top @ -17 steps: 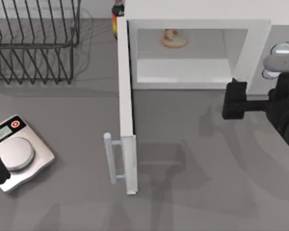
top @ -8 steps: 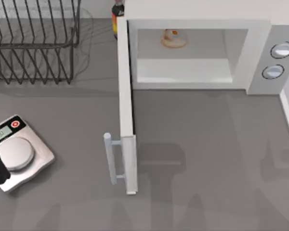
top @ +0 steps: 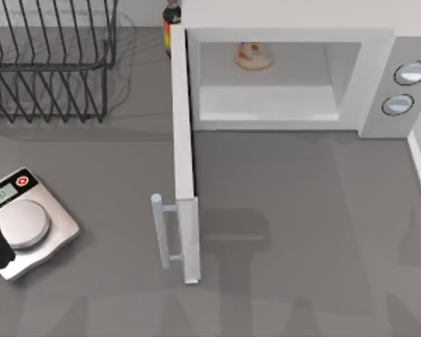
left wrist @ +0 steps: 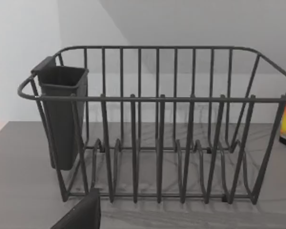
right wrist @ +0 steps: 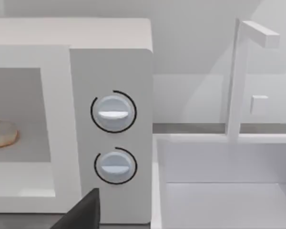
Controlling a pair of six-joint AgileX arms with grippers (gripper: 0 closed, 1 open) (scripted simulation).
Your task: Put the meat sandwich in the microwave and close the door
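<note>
Our left gripper (left wrist: 78, 214) sits parked at the tabletop's (top: 302, 210) left edge by the kitchen scale (top: 27, 223); we cannot tell how its fingers stand, nor those of the right gripper (right wrist: 81, 212) facing the microwave's knob panel.

Going left to right: the dish rack (top: 49, 63), then the door (top: 184, 161), swung fully open with its pale bar handle (top: 158, 232) at the free edge, then the microwave (top: 379, 84), with the meat sandwich (top: 252, 57) already resting at the back of the cavity. We judge the door a stiff, light panel that should swing easily on its hinge; the smooth handle or the outer face near it is the place to push. The sandwich looks small, soft, pale tan with an orange-yellow patch.
</note>
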